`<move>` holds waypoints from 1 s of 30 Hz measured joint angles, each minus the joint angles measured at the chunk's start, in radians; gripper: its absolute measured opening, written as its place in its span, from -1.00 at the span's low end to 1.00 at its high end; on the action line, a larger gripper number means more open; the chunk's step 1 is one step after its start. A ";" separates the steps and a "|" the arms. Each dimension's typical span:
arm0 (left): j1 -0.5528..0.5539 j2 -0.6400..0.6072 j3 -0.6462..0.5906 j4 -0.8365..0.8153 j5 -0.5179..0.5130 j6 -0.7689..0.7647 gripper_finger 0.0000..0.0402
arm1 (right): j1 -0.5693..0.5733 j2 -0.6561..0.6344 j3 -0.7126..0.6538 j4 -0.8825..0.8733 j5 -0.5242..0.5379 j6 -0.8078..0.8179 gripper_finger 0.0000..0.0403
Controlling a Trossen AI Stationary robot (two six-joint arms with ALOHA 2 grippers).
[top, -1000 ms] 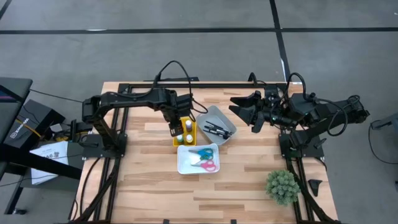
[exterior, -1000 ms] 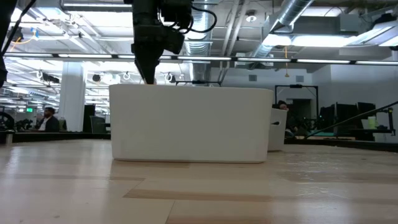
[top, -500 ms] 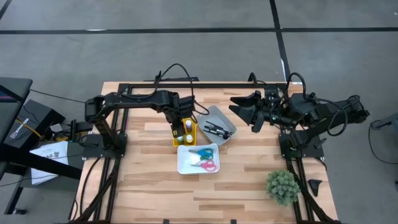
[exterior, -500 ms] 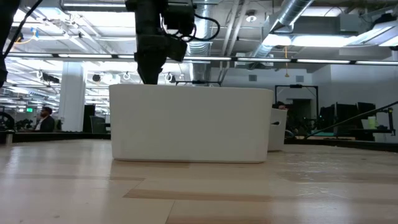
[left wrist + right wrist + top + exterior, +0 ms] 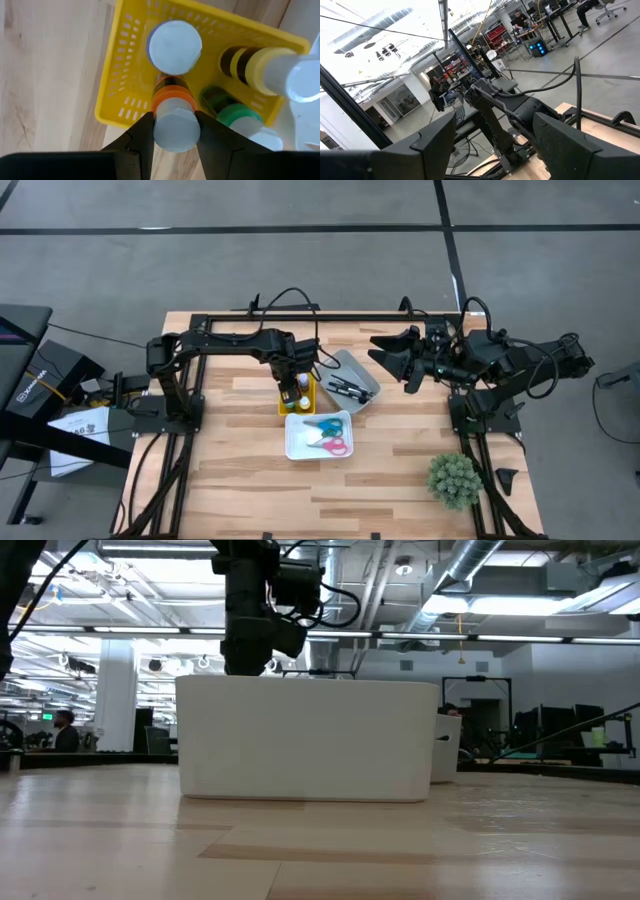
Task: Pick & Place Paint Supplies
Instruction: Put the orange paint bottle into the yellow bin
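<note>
1. Holding the orange paint bottle (image 5: 174, 121) by its white cap, my left gripper (image 5: 174, 131) has one finger pressed against each side of the cap; the bottle hangs upright between them, its lower end already inside the yellow basket (image 5: 124, 75).
2. Just beyond my fingers, a second bottle with a white cap (image 5: 174, 41) stands in the basket, close to the orange one. To one side stand a green-capped bottle (image 5: 239, 116) and a yellow bottle (image 5: 260, 64), all inside the same basket walls.
3. From overhead, the left gripper (image 5: 291, 370) sits directly over that basket (image 5: 309, 392) near the middle of the table (image 5: 230, 470).
4. Next to the basket, the white tray (image 5: 296, 444) holds the scissors, one blue-handled (image 5: 325, 424) and one pink-handled (image 5: 334, 445); the grey bin (image 5: 347, 366) just behind holds the dark paintbrushes (image 5: 349, 389). I see no supplies lying loose on the wood.
5. My judgement: the sorting is nearly finished, and this orange bottle looks like the last piece, though the overhead view is too coarse to be sure nothing small is hidden under my arm. What remains is to set it down and let go.
6. Farther off, my right gripper (image 5: 401, 360) waits above the table's far right part, fingers spread wide and empty.
</note>
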 joint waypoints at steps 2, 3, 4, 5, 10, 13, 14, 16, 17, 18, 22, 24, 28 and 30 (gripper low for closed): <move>0.001 0.000 0.000 0.011 0.000 0.000 -0.46 | 0.000 0.000 0.000 0.000 0.000 0.000 0.29; 0.002 0.000 0.000 0.013 0.000 0.000 -0.46 | 0.000 0.000 0.000 0.000 0.000 0.000 0.29; 0.006 0.000 0.000 0.010 0.000 0.000 -0.46 | 0.000 0.000 0.000 0.000 0.000 0.000 0.29; 0.008 0.000 0.000 0.008 0.000 0.000 -0.46 | 0.000 0.000 0.000 0.000 0.000 0.000 0.29; 0.014 0.000 0.000 0.017 -0.004 0.000 -0.46 | 0.000 0.000 0.000 0.000 0.000 0.000 0.29; 0.019 0.000 0.000 0.017 -0.004 0.000 -0.46 | 0.001 0.000 0.000 0.000 -0.012 -0.002 0.29; 0.019 0.000 0.000 0.017 -0.004 0.000 -0.46 | 0.001 0.000 0.000 0.000 -0.018 -0.002 0.29; 0.019 0.000 -0.009 0.029 -0.004 0.000 -0.46 | 0.001 0.000 0.000 0.000 -0.018 -0.002 0.29; 0.019 0.000 -0.013 0.030 -0.004 0.000 -0.46 | 0.001 0.000 0.000 0.000 -0.018 -0.002 0.29; 0.019 0.000 -0.019 0.028 -0.003 -0.001 -0.46 | 0.001 0.000 0.000 0.000 -0.018 -0.002 0.29; 0.019 -0.005 -0.037 0.034 -0.003 -0.017 -0.46 | 0.001 0.000 0.000 0.000 -0.018 -0.002 0.29; 0.019 -0.005 -0.039 0.037 -0.003 -0.022 -0.45 | 0.001 0.000 0.000 0.000 -0.018 -0.002 0.29; 0.019 -0.005 -0.040 0.048 -0.002 -0.023 -0.35 | 0.001 0.000 0.000 0.000 -0.019 -0.001 0.29; 0.019 0.000 -0.043 0.050 0.002 -0.023 -0.29 | 0.001 0.000 0.000 0.000 -0.019 -0.001 0.29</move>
